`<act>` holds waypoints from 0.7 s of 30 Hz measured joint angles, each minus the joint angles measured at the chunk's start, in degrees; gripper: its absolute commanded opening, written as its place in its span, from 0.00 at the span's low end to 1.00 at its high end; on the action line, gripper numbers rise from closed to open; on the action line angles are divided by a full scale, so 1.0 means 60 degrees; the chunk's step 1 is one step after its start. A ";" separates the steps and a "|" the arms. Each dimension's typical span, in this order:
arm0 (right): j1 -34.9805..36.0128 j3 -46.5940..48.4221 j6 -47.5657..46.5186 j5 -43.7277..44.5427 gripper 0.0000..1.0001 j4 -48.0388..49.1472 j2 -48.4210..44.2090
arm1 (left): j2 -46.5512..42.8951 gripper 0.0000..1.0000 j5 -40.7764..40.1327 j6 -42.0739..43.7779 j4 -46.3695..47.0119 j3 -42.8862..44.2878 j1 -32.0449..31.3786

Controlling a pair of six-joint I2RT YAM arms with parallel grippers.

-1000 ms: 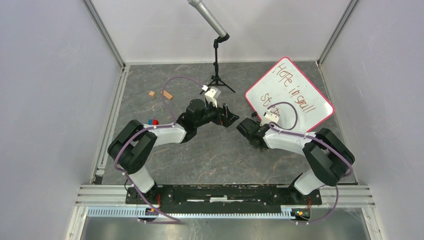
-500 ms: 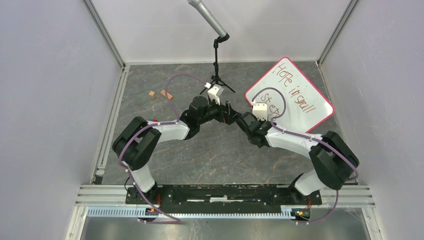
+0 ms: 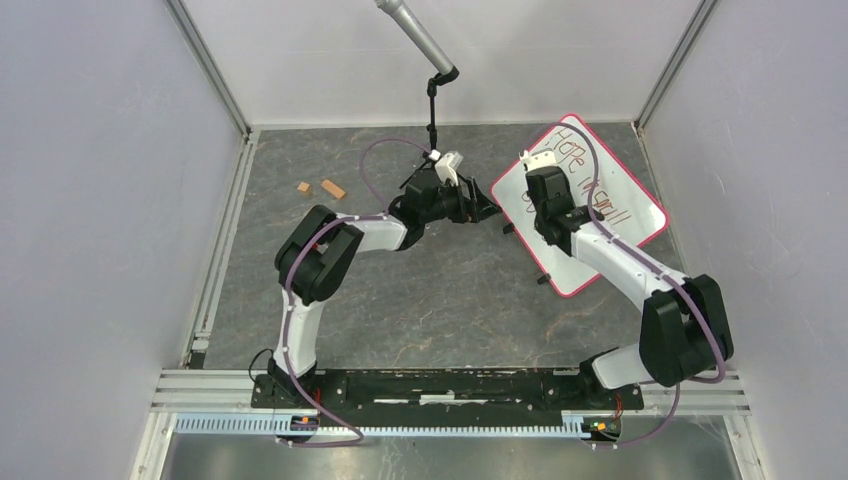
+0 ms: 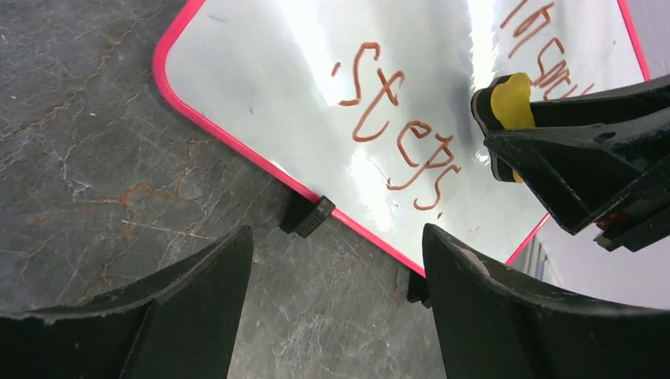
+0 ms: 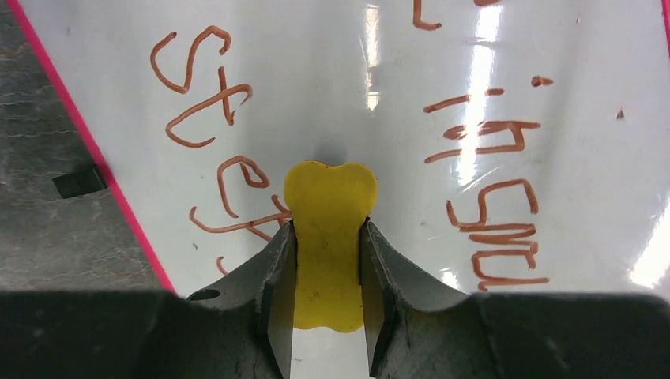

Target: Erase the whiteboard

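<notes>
The whiteboard [image 3: 630,225] lies tilted at the far right, white with a pink-red rim and red-brown writing "Hope in small steps". My right gripper [image 3: 545,225] is above its left part, shut on a yellow bone-shaped piece [image 5: 330,189]. The piece's end is over the word "steps" on the board [image 5: 332,79]; the right gripper [image 5: 328,229] grips its waist. The left wrist view shows the piece [image 4: 512,103] over the board [image 4: 300,79]. My left gripper [image 3: 490,212] is open and empty, low over the floor just off the board's near-left edge [image 4: 338,237].
A microphone stand [image 3: 433,120] rises at the back centre, close behind the left gripper. Two small orange blocks [image 3: 333,189] lie at the back left. A black board foot [image 4: 308,215] sits just ahead of the left fingers. Walls close both sides.
The right gripper has swung from the floor in front of the board up onto the board with the yellow piece. The left arm has reached farther right and back, to the board's left edge.
</notes>
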 measured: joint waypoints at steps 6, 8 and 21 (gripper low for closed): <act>-0.0208 0.0251 -0.1064 -0.0255 0.27 0.0055 0.0499 | 0.0965 0.73 0.0481 -0.1297 0.0047 0.0805 0.0197; -0.0204 0.0251 -0.1239 -0.0306 0.34 0.0076 0.0619 | 0.1147 0.70 0.0641 -0.1548 0.0270 0.0827 0.0200; -0.0200 0.0758 -0.1293 -0.0364 0.53 -0.0186 0.1279 | 0.1949 0.64 0.0845 -0.1745 0.0000 0.1483 -0.0386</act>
